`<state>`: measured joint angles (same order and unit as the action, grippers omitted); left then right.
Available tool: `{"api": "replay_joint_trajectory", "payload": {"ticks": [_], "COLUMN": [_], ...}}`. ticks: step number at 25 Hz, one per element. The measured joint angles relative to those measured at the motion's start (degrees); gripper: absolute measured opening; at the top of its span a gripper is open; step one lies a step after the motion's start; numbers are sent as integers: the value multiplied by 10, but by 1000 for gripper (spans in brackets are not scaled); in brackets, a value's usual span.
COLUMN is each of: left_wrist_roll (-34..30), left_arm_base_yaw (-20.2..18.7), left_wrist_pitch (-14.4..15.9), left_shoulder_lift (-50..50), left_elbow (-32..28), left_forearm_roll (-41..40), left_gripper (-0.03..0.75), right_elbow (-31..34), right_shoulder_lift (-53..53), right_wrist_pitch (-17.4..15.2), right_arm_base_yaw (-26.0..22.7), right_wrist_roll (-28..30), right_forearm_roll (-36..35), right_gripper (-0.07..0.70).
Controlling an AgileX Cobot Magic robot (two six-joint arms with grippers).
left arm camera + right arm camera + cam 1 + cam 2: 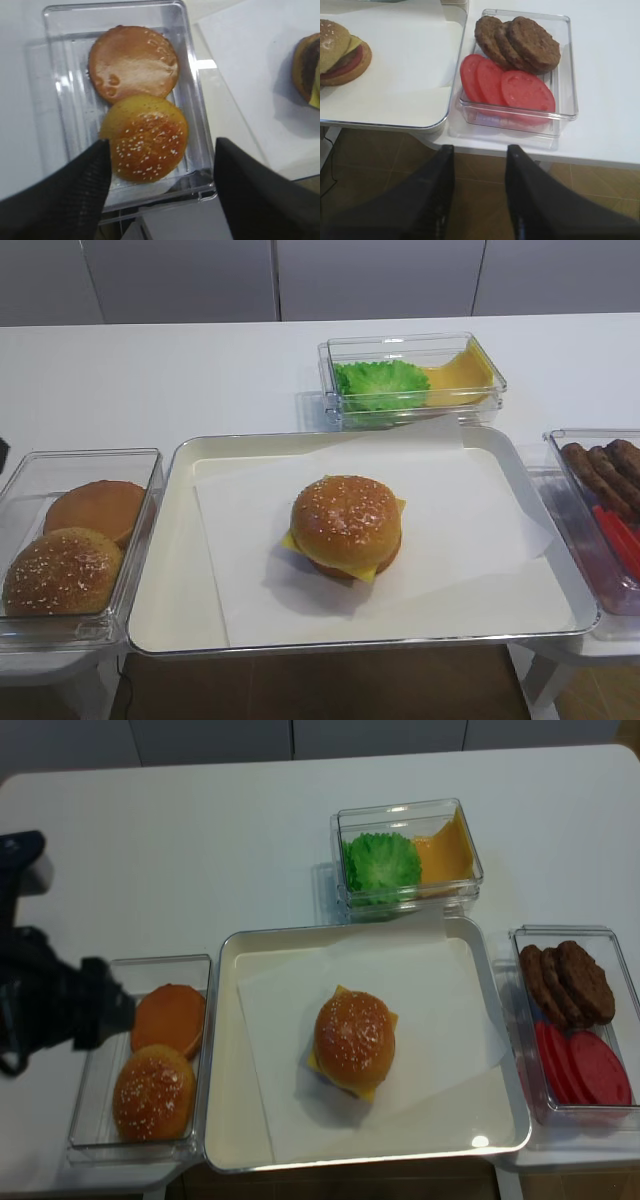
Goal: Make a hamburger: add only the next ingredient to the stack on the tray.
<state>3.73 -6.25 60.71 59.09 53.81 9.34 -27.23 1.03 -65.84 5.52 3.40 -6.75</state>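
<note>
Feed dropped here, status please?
Both end effectors open, empty. Sesame bun already tops the burger on the tray. Nothing in the way.

Open right hand (479,200), tub (565,75) of patties (525,42), tomato slices (520,90), hamburger (340,52) on tray (395,122)

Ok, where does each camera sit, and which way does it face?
Exterior high: front, facing the tray; no robot visible.
Realsense: overhead, looking down; left arm at left.
Left wrist: above the bun tub; open left gripper below.
Right wrist: facing the patty tub; open right gripper below.
All share the hamburger.
</note>
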Motion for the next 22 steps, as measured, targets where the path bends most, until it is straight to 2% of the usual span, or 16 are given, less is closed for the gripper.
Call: {"api": "replay_joint_trajectory", "payload": {"ticks": [7, 14, 18, 22], "left_wrist_roll": [46, 52, 57, 58], "left_arm_base_yaw": [0, 0, 0, 0], "left_wrist_pitch": [48, 111, 115, 117], "left_shoulder_lift": [-121, -223, -268, -323], "left_elbow": [0, 0, -1, -35], "left_forearm_roll": [-82, -115, -122, -122], "left_gripper": [479, 479, 477, 476], "right_elbow": [0, 0, 0, 0], "right_shoulder_lift": [0, 0, 0, 0], "right_wrist_pitch": [0, 0, 0, 0], "right_arm_base_yaw": [0, 0, 0, 0], "right_wrist_roll": [0, 0, 0, 0], "right_forearm_roll": [0, 0, 0, 0], "right_gripper": [260, 260, 260, 260]}}
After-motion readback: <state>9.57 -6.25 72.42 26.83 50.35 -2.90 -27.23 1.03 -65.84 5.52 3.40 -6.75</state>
